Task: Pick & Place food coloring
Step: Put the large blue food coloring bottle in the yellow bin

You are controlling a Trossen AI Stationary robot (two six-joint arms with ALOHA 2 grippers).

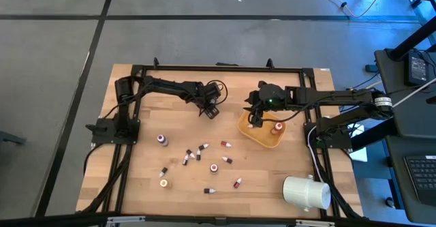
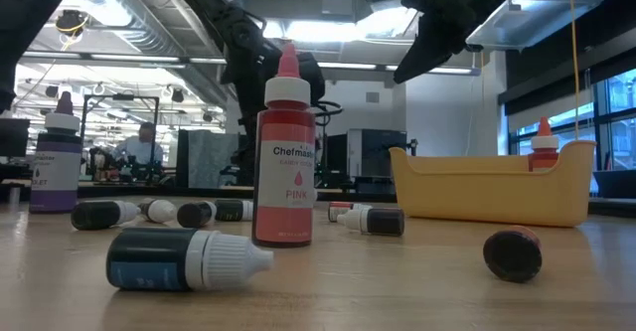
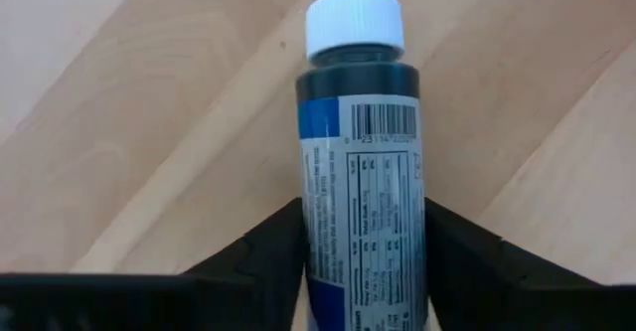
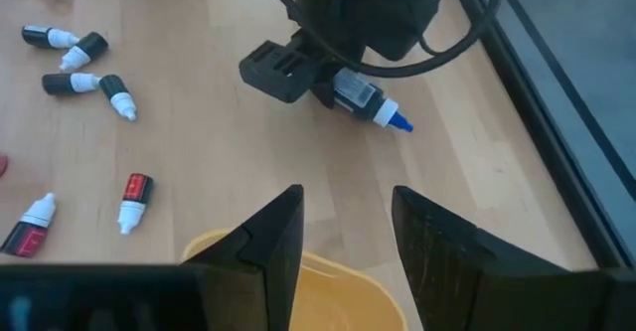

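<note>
My left gripper (image 1: 210, 109) is near the table's far middle, shut on a dark blue food coloring bottle (image 3: 363, 202) with a white cap and blue tip. My right gripper (image 4: 348, 237) is open and hovers over the left rim of the yellow bowl (image 1: 255, 135), touching nothing. One orange-capped bottle (image 1: 277, 127) stands in the bowl. Several small bottles (image 1: 197, 152) lie scattered on the table's middle. A pink one (image 2: 286, 152) and a purple one (image 2: 55, 157) stand upright. My left gripper pinches the blue bottle's labelled body (image 3: 363, 232) between its two fingers (image 3: 263, 256), one on each side. The fingers point down across the bottle, and its capped end (image 4: 388, 114) sticks out to the side of them. The bottle is held roughly level; whether it is clear of the wood I cannot tell.
A big white cylinder (image 1: 306, 191) lies at the table's near right corner. A black frame (image 1: 218, 68) borders the far edge and both sides. Bare wood lies between the two grippers and along the near left.
</note>
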